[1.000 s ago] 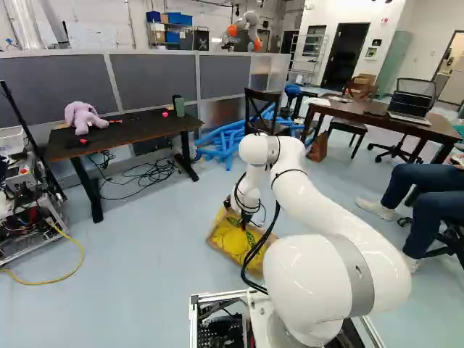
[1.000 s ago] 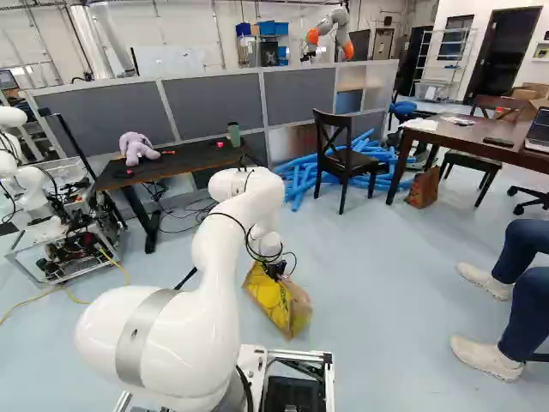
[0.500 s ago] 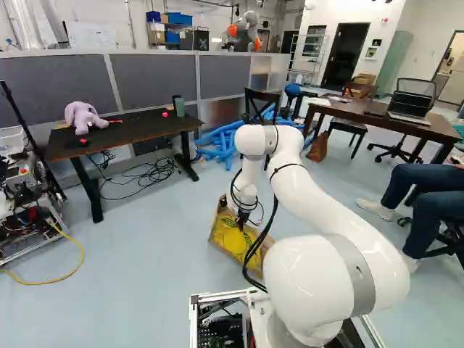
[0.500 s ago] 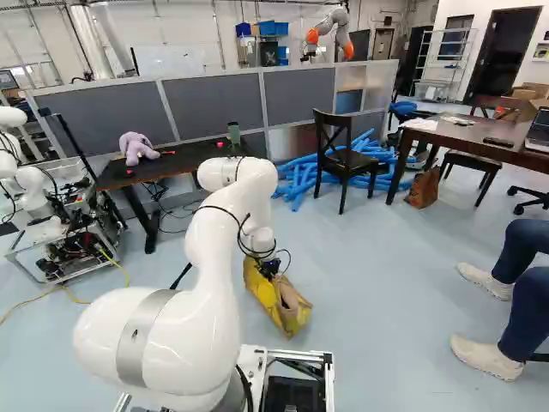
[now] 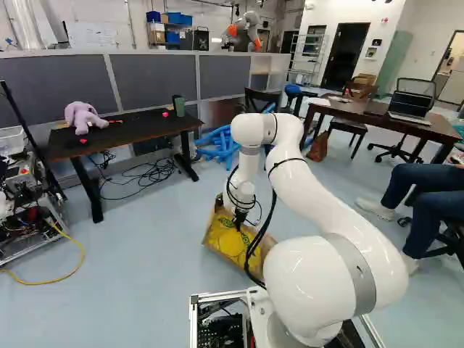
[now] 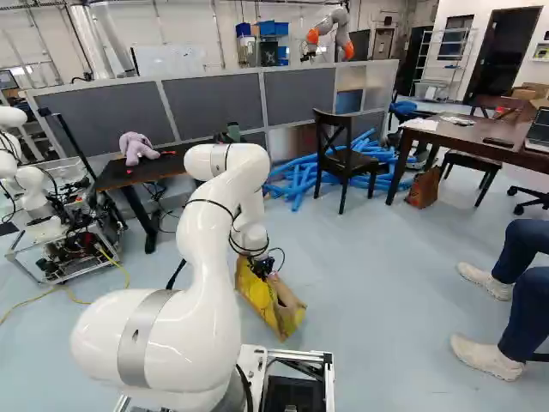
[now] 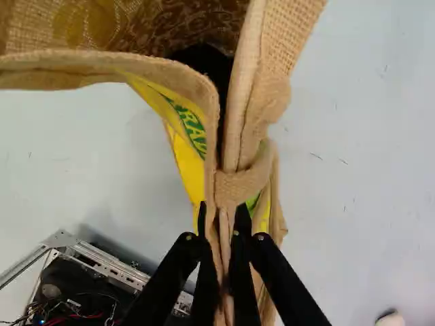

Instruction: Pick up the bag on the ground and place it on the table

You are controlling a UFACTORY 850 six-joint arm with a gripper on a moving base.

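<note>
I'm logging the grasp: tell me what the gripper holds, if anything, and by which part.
The gripper holds the yellow-and-tan bag by its gathered top edges, near the middle of its mouth.

forward-facing rear pair, shared floor [image 5: 145,254], close downward wrist view

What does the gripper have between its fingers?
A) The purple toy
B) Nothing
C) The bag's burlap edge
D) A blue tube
C: in the wrist view, the fingers of the gripper press the burlap of the bag from two sides.
</note>
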